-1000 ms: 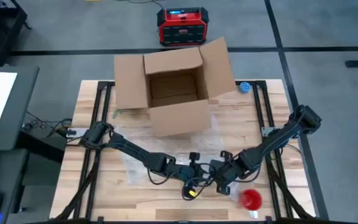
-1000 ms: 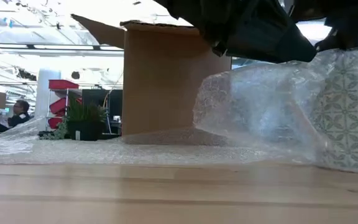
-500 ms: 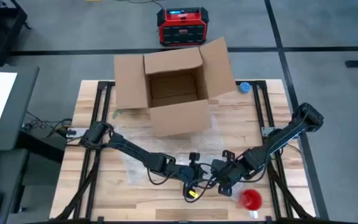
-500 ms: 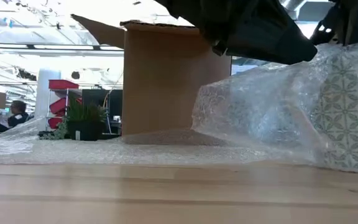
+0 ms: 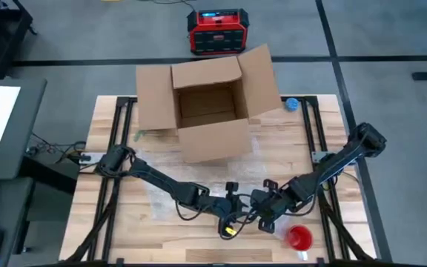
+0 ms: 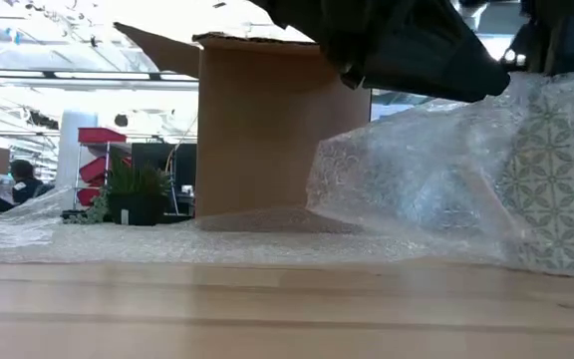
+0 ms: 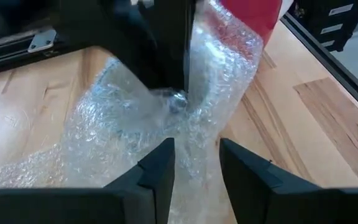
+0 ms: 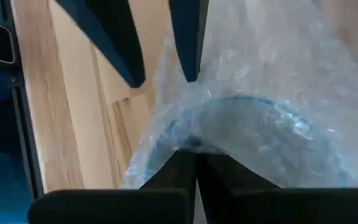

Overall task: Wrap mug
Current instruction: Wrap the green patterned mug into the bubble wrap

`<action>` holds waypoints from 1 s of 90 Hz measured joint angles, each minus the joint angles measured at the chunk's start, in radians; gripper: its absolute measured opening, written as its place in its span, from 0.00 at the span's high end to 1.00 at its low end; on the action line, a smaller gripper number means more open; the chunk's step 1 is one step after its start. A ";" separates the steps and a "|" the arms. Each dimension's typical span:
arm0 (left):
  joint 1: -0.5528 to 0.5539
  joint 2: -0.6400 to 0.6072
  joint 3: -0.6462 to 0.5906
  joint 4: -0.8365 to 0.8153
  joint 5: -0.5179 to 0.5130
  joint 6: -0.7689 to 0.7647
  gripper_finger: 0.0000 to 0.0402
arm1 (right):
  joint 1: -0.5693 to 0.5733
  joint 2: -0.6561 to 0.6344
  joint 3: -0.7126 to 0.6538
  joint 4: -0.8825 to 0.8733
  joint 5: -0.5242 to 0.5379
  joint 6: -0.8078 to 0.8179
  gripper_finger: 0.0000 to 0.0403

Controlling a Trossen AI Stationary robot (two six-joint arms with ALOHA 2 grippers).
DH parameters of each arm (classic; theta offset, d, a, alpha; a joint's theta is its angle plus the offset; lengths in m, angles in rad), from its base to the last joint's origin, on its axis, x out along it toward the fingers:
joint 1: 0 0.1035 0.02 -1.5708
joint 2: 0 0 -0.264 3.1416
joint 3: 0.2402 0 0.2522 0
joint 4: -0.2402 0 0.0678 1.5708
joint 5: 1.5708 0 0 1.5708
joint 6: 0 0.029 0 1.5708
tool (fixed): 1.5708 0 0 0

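A sheet of bubble wrap (image 5: 161,194) lies across the table and is heaped over the mug (image 6: 556,189), which is white with a green pattern and stands near the front middle. Through the bubble wrap (image 8: 260,74) a blue round rim shows. My right gripper (image 8: 196,155) is shut on the wrap there, also seen as my right gripper (image 5: 264,212) from above. My left gripper (image 7: 196,163) faces it, open, with a ridge of bubble wrap (image 7: 135,118) running into its gap. In the right wrist view the left gripper (image 8: 163,81) stands just beyond the mug. My right gripper pinches the bubble wrap between its two shut fingers, right at the blue rim (image 8: 184,133) of the mug beneath. One layer or several, I cannot tell. The wrap rises in a slack heap (image 6: 417,179) over the mug, and the rest of the sheet lies on the table.
An open cardboard box (image 5: 206,111) stands at the far middle of the table. A red round thing (image 5: 299,237) sits near the front right, close to my right gripper. A small blue thing (image 5: 291,104) lies at the far right. Bare wood shows at the front left.
The wrap heaped over the mug has shifted a little; its top fold now lies flatter against the mug's upper edge. Both grippers stay close together at the mug.
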 joint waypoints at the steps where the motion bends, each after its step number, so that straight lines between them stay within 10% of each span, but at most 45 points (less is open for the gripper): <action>1: 0.000 -0.001 0.000 -0.001 0.000 0.000 0.73 | 0.000 0.000 -0.004 0.006 0.000 0.000 1.00; 90: -0.002 -0.009 0.000 0.015 0.000 0.001 0.73 | 0.008 0.002 0.024 -0.010 -0.006 -0.050 1.00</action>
